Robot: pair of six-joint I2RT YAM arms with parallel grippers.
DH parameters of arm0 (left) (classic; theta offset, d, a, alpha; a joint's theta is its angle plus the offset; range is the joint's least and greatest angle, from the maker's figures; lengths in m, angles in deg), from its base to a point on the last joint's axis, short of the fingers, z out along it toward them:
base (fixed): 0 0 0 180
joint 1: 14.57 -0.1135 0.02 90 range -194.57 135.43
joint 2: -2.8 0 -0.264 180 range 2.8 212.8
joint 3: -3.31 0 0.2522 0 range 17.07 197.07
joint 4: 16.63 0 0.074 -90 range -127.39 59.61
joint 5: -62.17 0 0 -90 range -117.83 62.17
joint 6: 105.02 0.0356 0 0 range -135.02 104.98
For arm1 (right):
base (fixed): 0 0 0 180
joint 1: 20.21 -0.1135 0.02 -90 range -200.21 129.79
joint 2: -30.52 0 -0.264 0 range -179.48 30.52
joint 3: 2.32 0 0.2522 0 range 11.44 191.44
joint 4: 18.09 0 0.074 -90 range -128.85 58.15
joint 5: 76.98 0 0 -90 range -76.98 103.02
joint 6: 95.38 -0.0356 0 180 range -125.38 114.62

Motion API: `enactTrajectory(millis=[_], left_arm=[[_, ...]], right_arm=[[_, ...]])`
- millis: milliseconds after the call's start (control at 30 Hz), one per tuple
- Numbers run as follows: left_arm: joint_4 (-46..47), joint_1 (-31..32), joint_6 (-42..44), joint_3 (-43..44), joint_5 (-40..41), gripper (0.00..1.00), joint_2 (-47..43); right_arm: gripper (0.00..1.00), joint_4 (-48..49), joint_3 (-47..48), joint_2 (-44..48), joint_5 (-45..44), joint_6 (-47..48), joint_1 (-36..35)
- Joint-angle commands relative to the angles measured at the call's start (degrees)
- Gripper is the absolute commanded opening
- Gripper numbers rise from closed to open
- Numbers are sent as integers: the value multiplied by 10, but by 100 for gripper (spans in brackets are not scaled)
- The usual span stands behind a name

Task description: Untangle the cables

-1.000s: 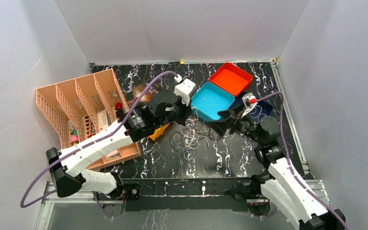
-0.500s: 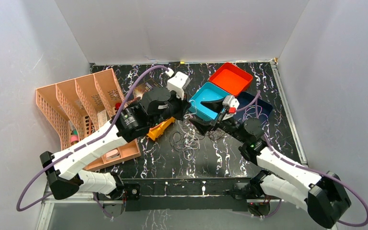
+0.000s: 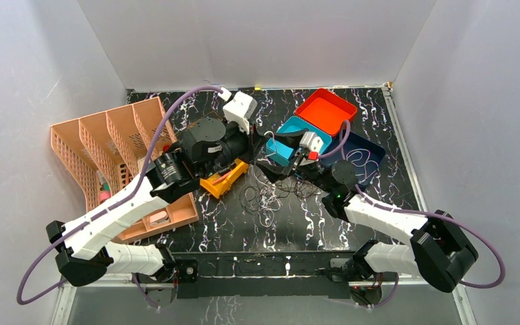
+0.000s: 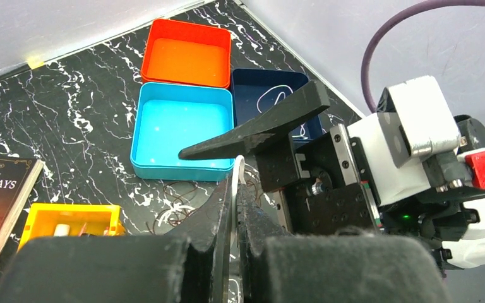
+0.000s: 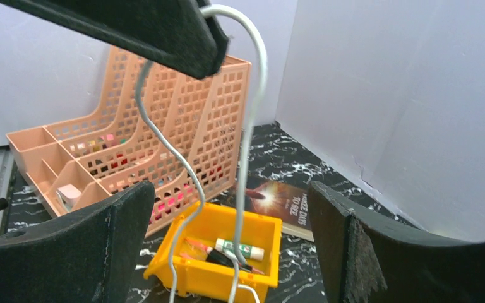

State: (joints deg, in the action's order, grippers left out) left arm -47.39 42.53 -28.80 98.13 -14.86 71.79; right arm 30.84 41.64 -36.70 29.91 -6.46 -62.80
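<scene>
Cables lie in a loose heap of dark and pale curls (image 3: 268, 198) on the black marbled table (image 3: 325, 227), between the two arms and just near of the trays. One pale strand (image 5: 253, 107) rises out of it: the left gripper (image 4: 235, 182) is clenched on it, fingers pressed together with the wire arching over their tips. From there the strand hangs down in two lines between the fingers of the right gripper (image 5: 230, 189) — these are spread wide, and the wire passes between them apart from both pads.

Just far of the heap sits the cyan tray (image 4: 178, 170), and beyond it the orange tray (image 4: 187, 25), both showing only their own floors. The navy tray (image 4: 245, 95), to the right of the cyan one, has a pale loop of wire lying in it.

Left of the heap stands a yellow bin (image 5: 209, 271) holding a white tube with a green band, a dark piece and some thin sticks. A book (image 5: 285, 201) lies flat just far of it. Further left, the peach mesh organiser (image 3: 112, 145) has small coloured items in its compartments — too small to tell apart.
</scene>
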Motion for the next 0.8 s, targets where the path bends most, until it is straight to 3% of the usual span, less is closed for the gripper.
enactTrajectory(millis=[0,133,367,500,767], left_arm=[[18,0,-5,28,3,0,-16],[21,1,-6,43,-7,0,-13],[17,0,-2,87,-25,0,-5],[18,0,3,113,-33,0,1],[26,1,18,160,-29,0,11]], right_arm=[[98,69,45,-21,-1,12,-24],[93,72,63,-51,-21,2,-33],[71,115,82,-105,-65,-39,-34],[64,119,87,-126,-63,-57,-34],[38,123,57,-149,-57,-88,-35]])
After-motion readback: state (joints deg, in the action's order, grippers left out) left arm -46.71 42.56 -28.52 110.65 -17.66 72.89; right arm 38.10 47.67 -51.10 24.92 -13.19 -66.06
